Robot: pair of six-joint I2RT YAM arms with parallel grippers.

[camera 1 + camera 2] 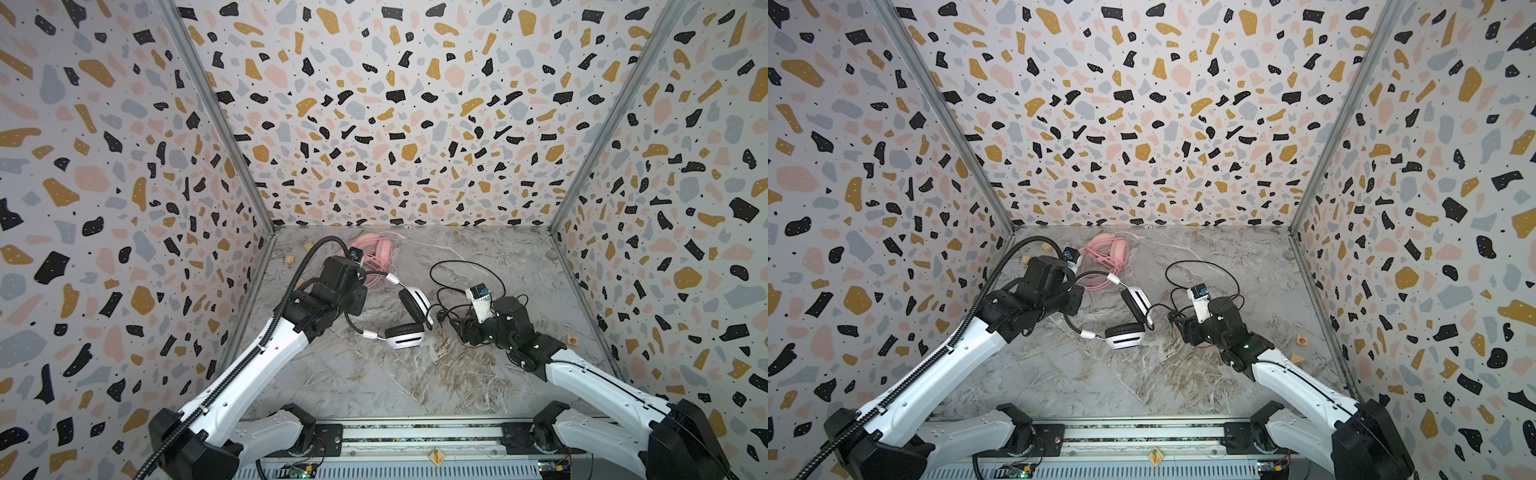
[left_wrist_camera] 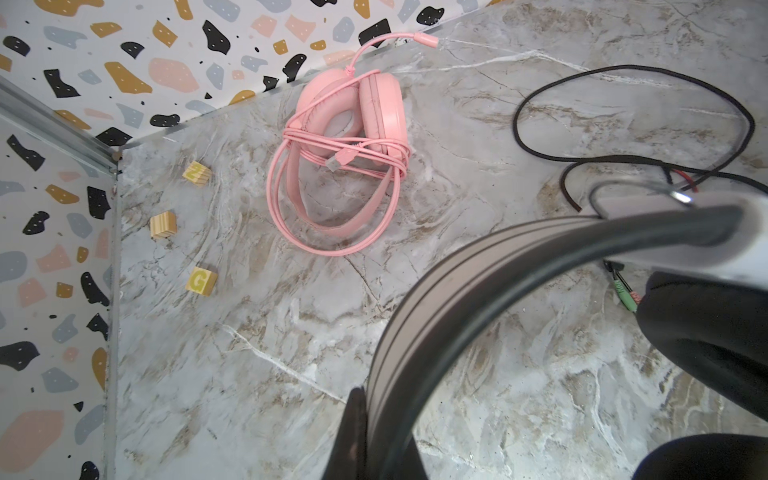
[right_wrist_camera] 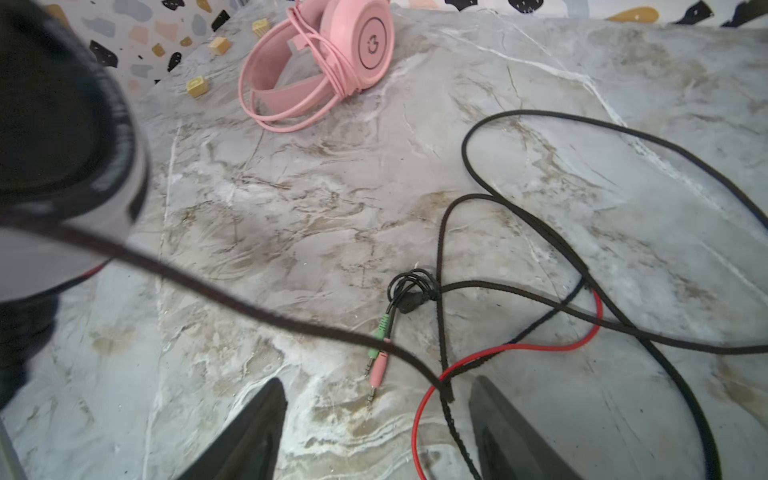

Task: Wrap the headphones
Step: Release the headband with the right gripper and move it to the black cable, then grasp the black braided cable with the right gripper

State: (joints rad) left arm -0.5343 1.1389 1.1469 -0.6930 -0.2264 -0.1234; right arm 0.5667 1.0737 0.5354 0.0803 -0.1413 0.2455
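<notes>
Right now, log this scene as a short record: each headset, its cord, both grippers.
pink headset: back left of the marble tabletop
pink cord: wound around that headset
white-and-black headset: mid-table, held by its headband
black cord: loose, sprawled over the tabletop
audio plugs: green and pink, lying just ahead of the right gripper
left gripper: shut on the headband
right gripper: open, holding nothing
wooden letter blocks: three, near the pink headset

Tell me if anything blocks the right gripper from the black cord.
Nothing visible does. The right gripper stands open over the black cord of the white-and-black headphones, and the cord runs between its jaws. Only the red wire and plugs lie beside it.
</notes>
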